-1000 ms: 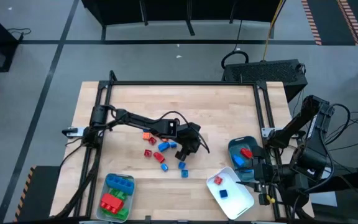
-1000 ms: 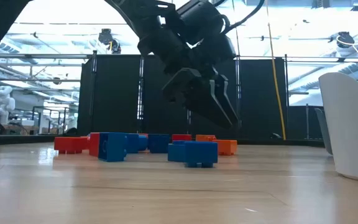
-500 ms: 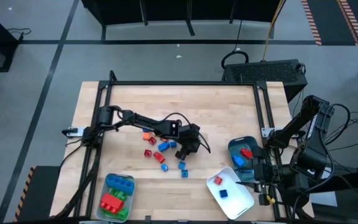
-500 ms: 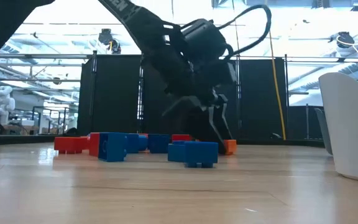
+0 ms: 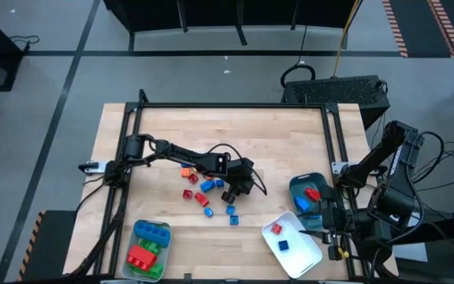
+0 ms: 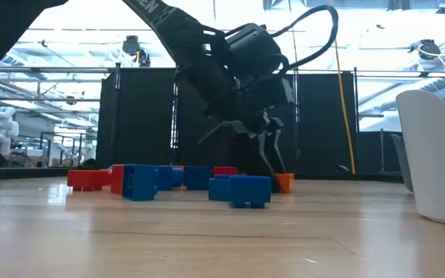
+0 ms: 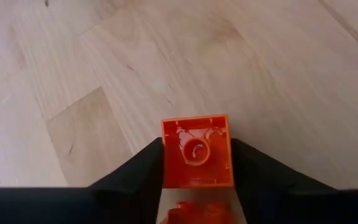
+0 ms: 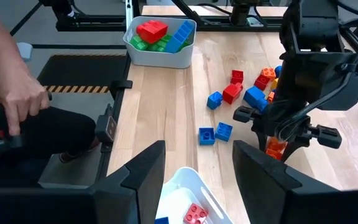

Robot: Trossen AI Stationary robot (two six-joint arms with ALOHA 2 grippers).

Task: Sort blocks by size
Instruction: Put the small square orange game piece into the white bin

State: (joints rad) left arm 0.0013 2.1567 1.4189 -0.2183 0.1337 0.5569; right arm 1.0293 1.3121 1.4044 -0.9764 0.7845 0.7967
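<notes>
Left gripper (image 5: 236, 190) sits low over the middle of the wooden table (image 5: 290, 142) in the high view, its arm reaching in from the left rail, with a loose scatter of red, blue and orange blocks (image 5: 198, 192) just beside it on its left and two blue ones below it. Near the front left edge a tray (image 5: 149, 251) holds large green, blue and red bricks; at the front right a teal tray (image 5: 306, 193) holds a red and a blue block, and a white tray (image 5: 292, 244) holds a small red brick and a tiny blue cube. Right gripper (image 5: 331, 225) waits at the table's right edge above those two trays. From table height, the left gripper (image 6: 270, 166) reaches down to the tabletop behind a blue brick (image 6: 241, 189), with an orange block (image 6: 284, 182) showing at its fingertips and more blue and red bricks in a row to the side. Looking past the left arm's own fingers (image 7: 135, 174), an orange block (image 7: 197, 151) lies hollow side up squarely between them, both fingers pressed against its sides, so the grip is closed on it while it rests on the wood. Past the right arm's fingers (image 8: 142, 165), which stand spread with nothing between them, the left gripper (image 8: 276, 148) clasps the orange block (image 8: 275, 148) beside the scattered bricks, the tray (image 8: 160, 55) of large bricks stands beyond, and a person's hand (image 8: 18, 99) shows off the table's edge.
</notes>
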